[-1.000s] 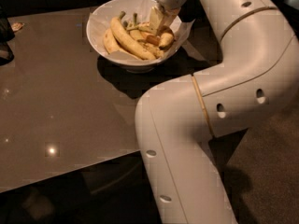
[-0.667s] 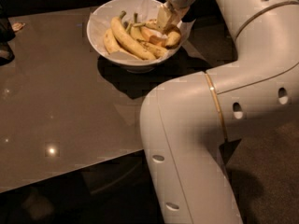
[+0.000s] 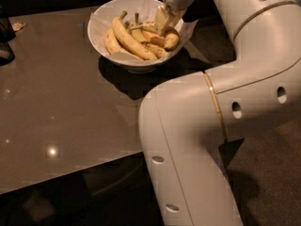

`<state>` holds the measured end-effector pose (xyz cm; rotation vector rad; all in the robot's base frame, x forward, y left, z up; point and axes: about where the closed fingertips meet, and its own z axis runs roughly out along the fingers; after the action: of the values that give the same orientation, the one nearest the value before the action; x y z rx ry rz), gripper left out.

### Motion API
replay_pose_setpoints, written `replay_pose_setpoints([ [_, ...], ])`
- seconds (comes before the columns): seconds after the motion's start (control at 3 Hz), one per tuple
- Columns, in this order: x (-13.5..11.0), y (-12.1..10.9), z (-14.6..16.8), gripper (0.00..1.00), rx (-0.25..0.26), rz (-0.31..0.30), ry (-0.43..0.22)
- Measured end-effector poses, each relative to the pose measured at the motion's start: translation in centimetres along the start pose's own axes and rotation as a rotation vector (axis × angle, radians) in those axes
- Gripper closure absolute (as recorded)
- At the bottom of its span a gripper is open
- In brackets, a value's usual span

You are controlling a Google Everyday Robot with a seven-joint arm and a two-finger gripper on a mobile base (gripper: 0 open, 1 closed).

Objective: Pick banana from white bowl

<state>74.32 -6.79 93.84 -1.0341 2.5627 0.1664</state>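
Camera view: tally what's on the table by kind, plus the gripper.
Bananas: about 6, overlapping in the bowl
White bowl: 1
Gripper: 1, low over the bananas at the bowl's right side
Dark object at the table's left edge: 1
Total: about 9

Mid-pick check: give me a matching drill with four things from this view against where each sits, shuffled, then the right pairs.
Things
1. gripper
2. short banana
3. long banana
4. dark object

Places
A. at the left edge of the table
B. lying diagonally across the middle of the white bowl
C. reaching down into the bowl's right side, among the fruit
D. in the bowl by its right rim, just right of the gripper

Pairs: 1-C, 2-D, 3-B, 4-A
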Motion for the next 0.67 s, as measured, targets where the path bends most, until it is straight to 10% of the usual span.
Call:
replay_pose_setpoints([
  [0.67,-0.3,2.6,-2.4,1.0,-0.062,-0.052,-0.026],
])
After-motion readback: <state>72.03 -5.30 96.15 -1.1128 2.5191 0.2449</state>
